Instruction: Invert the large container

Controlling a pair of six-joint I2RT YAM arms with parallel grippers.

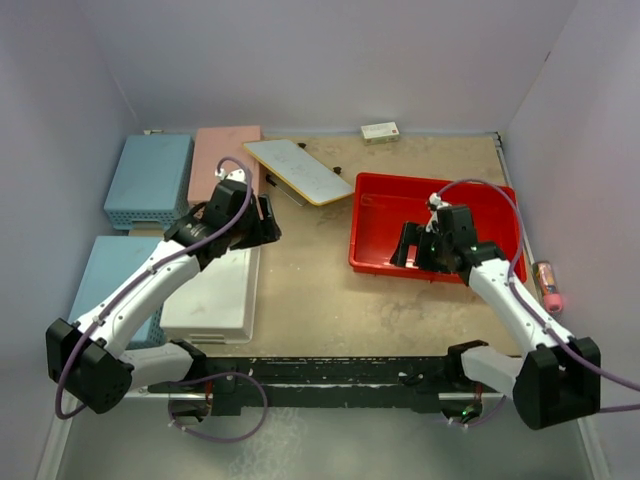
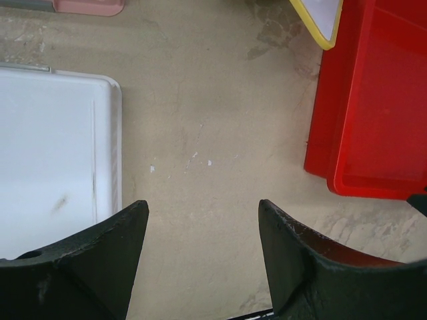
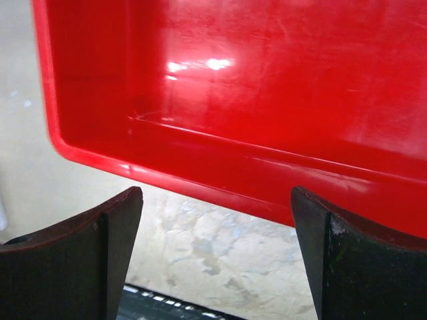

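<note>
Jaws stand wide apart on both arms, gripping nothing. Just ahead of the right gripper (image 3: 217, 200) runs the near long wall of the red bin (image 3: 267, 80), its rolled rim crossing the gap between the fingertips; whether anything touches it I cannot tell. From the left gripper (image 2: 203, 213) the bin sits ahead and off to the right, well apart, with a white tray (image 2: 47, 153) to the left of those jaws. The bin is upright and empty, so it should be light. Its walls look thin but stiff, and the glossy plastic will likely be slick. The rim lip seems the best hold, one finger inside the wall and one outside. Pinched at a single point, so wide a bin may swing or twist. No brand or label shows on it. A small box (image 1: 380, 131) far beyond the jaws carries print too small to read.
</note>
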